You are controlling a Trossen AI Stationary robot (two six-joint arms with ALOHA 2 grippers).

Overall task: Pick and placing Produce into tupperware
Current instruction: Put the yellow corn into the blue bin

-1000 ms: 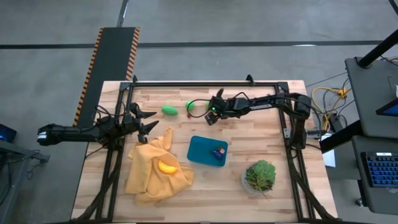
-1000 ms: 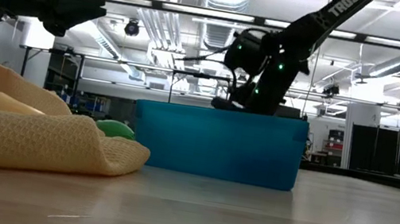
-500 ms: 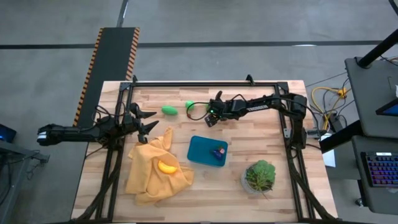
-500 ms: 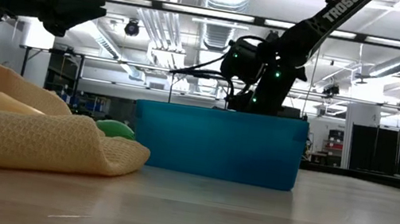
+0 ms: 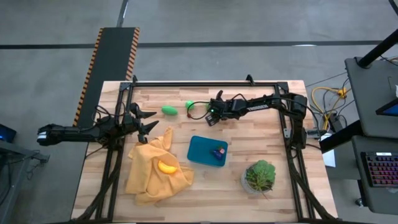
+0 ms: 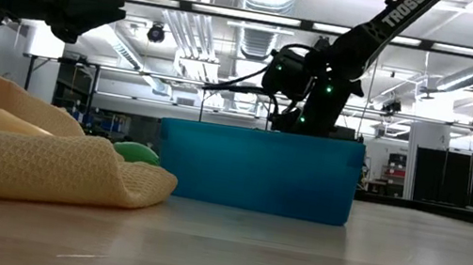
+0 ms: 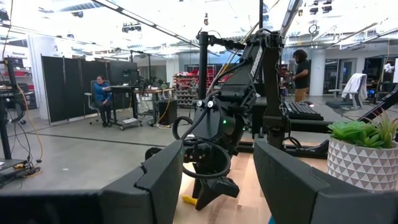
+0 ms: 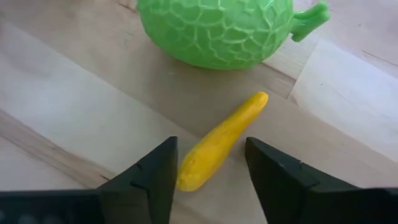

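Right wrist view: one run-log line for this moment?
right gripper: jaws straddling small yellow toy squash | round green netted toy melon beyond | left arm waiting

Teal tupperware (image 5: 204, 149), scattered toy produce (image 5: 168, 111)

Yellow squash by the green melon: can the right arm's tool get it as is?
Probably yes. In the right wrist view the yellow squash lies on bare wood with one end between the right tool fingers, nothing over it. The green melon sits just beyond its far tip, so clearance there is tight.
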